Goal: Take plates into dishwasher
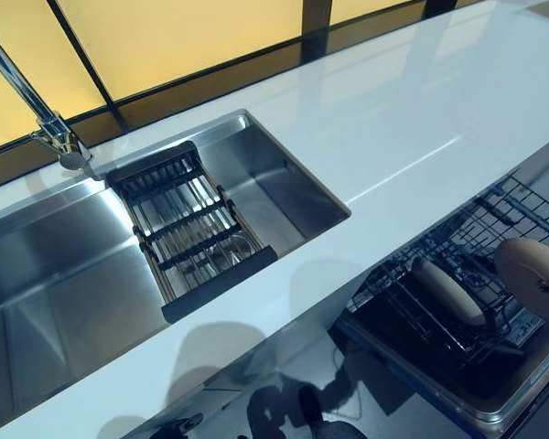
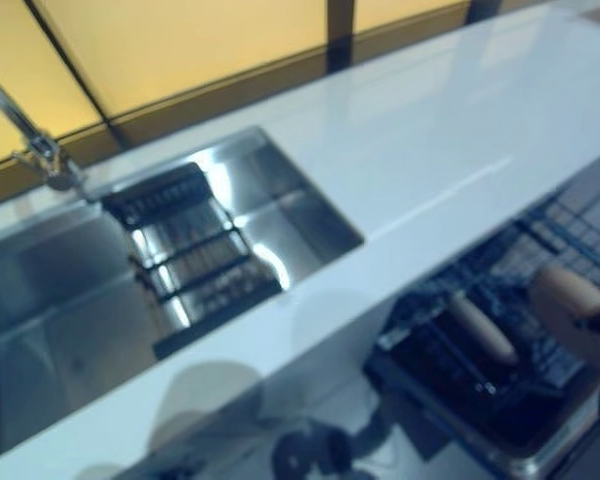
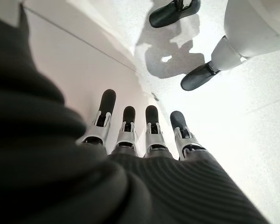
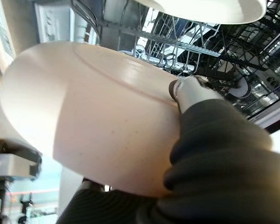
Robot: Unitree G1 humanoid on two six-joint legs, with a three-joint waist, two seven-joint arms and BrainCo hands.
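One beige plate (image 4: 88, 121) is pinched by the right hand (image 4: 189, 91), thumb on its face, above the dishwasher rack (image 1: 457, 274), where another plate (image 1: 446, 291) apparently stands. Left hand (image 3: 140, 135) hangs open-fingered, empty.

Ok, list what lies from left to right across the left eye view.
Faucet → sink → dark drying rack set across the sink → white counter → plate standing in the dishwasher rack → second plate held by the right hand.
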